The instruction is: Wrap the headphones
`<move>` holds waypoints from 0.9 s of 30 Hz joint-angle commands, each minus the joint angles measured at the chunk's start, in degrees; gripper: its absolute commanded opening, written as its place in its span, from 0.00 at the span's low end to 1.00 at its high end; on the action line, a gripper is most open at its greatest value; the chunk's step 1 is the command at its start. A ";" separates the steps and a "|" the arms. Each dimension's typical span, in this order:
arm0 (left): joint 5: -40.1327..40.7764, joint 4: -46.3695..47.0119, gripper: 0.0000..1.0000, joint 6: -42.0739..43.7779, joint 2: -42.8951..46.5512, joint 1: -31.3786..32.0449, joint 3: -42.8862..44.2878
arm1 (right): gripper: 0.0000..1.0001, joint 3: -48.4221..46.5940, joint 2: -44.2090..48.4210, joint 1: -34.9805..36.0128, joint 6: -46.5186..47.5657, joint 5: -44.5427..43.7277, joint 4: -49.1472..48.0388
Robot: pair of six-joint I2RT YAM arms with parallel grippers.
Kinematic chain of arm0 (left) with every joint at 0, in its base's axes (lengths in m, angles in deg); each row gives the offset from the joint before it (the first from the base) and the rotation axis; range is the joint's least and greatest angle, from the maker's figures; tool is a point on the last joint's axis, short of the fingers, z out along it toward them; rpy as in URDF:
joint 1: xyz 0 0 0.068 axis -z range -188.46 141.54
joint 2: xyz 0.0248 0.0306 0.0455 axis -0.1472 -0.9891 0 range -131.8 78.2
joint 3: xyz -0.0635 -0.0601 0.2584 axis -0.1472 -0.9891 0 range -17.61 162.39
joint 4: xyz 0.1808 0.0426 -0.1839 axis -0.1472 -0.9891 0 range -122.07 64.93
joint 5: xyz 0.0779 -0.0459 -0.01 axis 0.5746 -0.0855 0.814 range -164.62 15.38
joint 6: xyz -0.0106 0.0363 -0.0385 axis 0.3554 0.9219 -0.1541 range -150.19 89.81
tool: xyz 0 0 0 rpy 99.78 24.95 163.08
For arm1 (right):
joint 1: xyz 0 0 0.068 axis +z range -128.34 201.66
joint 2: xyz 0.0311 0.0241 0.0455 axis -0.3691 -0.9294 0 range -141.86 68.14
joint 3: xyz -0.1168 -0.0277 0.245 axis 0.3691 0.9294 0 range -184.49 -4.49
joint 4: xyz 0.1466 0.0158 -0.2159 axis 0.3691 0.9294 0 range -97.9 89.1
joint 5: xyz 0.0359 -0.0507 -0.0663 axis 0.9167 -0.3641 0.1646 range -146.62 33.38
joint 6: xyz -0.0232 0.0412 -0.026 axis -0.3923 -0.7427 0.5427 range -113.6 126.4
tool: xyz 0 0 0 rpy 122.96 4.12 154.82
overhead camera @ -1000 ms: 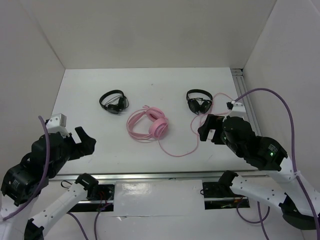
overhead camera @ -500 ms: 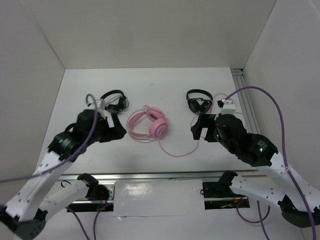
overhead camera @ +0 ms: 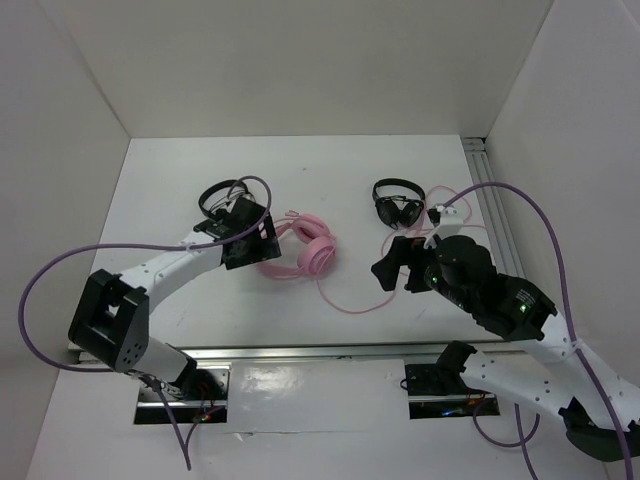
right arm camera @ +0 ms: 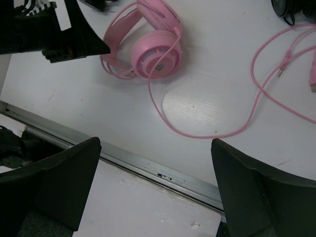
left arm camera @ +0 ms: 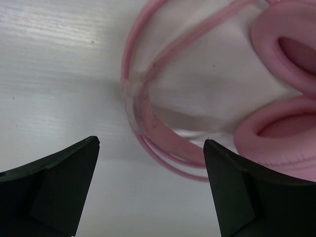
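Left arm: white links stretch from the near-left corner toward the middle of the worktop (overhead camera: 160, 180), forearm low and nearly straight. Left gripper (overhead camera: 246, 232) sits over the left side of the headband. Jaws are wide apart and grip nothing. In the wrist view the dark wedge-shaped fingers (left arm camera: 54, 190) flank the headband's curve; contact cannot be told.

Black headset (overhead camera: 222, 198): far-left part of the worktop, just beyond the left gripper and partly hidden by it.

Headphones (overhead camera: 303, 250): lying flat mid-worktop. Glossy pink with round padded cups (left arm camera: 284, 116) side by side and a thin double-wire headband (left arm camera: 148, 116) with a clear inner strap.

Cable (overhead camera: 352, 303): thin and pink. It runs from the cups toward the near edge, then curls loosely to the right.

Second black headset (overhead camera: 398, 203): far-right part, near the right edge.

Right arm: elbow bent, wrist raised over the near-right area. Right gripper (overhead camera: 392, 268) has its matte black fingers (right arm camera: 52, 190) fully spread, empty, above the cable loop and the metal rail (right arm camera: 148, 165) at the near edge.
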 commanded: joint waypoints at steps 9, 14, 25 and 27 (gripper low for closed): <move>-0.10 14.18 0.96 0.04 -11.41 -4.90 -3.05 | 1.00 3.15 -0.18 -0.11 2.78 5.67 -9.88; -0.10 15.86 0.45 0.56 -14.14 -5.42 -5.77 | 1.00 3.67 -0.71 -0.11 3.31 5.67 -11.02; 10.51 -3.71 0.00 -2.95 10.34 0.81 -7.29 | 1.00 10.15 1.57 -0.11 6.64 12.41 -28.37; 14.21 -10.04 0.00 -2.95 20.46 1.52 -0.21 | 1.00 13.41 4.10 -0.11 9.01 17.33 -35.25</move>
